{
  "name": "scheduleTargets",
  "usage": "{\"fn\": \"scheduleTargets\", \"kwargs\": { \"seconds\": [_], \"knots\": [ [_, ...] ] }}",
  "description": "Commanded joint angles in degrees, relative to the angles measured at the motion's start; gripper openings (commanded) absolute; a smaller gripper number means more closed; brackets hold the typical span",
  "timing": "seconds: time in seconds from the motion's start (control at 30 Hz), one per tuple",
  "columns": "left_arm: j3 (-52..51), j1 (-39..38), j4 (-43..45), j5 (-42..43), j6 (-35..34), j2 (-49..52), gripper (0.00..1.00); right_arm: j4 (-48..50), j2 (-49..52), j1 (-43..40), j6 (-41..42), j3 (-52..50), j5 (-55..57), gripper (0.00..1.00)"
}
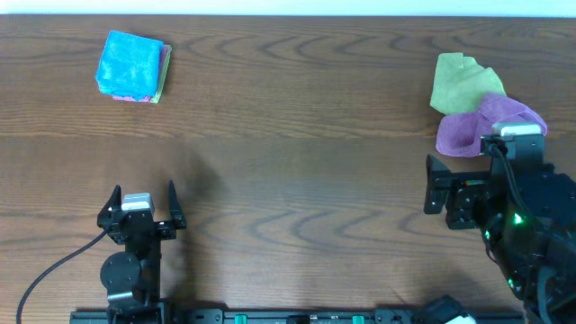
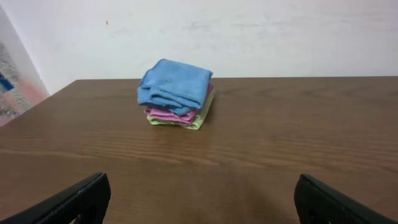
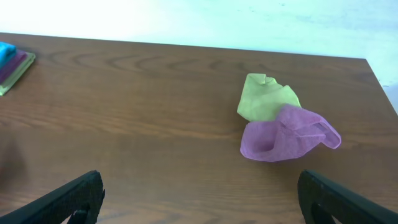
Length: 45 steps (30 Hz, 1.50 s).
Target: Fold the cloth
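Note:
A crumpled purple cloth (image 1: 481,125) lies at the right of the table, overlapping a crumpled yellow-green cloth (image 1: 461,81) behind it. Both show in the right wrist view, purple (image 3: 286,135) in front of green (image 3: 266,98). My right gripper (image 3: 199,193) is open and empty, a little short of the purple cloth; in the overhead view it (image 1: 459,184) sits just below that cloth. My left gripper (image 1: 142,205) is open and empty near the front left edge, also seen in its wrist view (image 2: 199,199).
A folded stack (image 1: 133,66) of blue, pink and green cloths sits at the far left corner, also in the left wrist view (image 2: 177,93) and at the left edge of the right wrist view (image 3: 12,62). Brown wooden table (image 1: 288,162).

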Motion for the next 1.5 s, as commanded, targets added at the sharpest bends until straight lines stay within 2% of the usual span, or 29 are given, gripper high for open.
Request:
{"fn": "scheduleTargets", "kwargs": {
  "seconds": [0.0, 1.13, 1.3, 1.37, 1.47],
  "knots": [
    [-2.12, -0.35, -1.16, -3.21, -1.01, -0.57, 0.95, -0.11, -0.02, 0.17, -0.13, 0.68, 0.59, 0.99],
    [-2.12, -0.31, -1.09, -3.19, -2.10, 0.09, 0.96, -0.20, -0.02, 0.17, -0.20, 0.68, 0.59, 0.99],
    [-2.12, -0.31, -1.11, -3.19, -2.08, 0.09, 0.95, -2.05, -0.74, -1.18, -6.05, -0.48, 2.71, 0.99],
    [-2.12, -0.31, -1.09, -3.19, -2.08, 0.09, 0.95, 3.28, -4.35, -6.40, -10.16, -5.40, -0.11, 0.99],
    [-2.12, -0.31, -1.09, -3.19, -2.08, 0.09, 0.95, 14.69, -11.82, -14.78, -20.33, -16.50, -10.36, 0.99]
  ]
}}
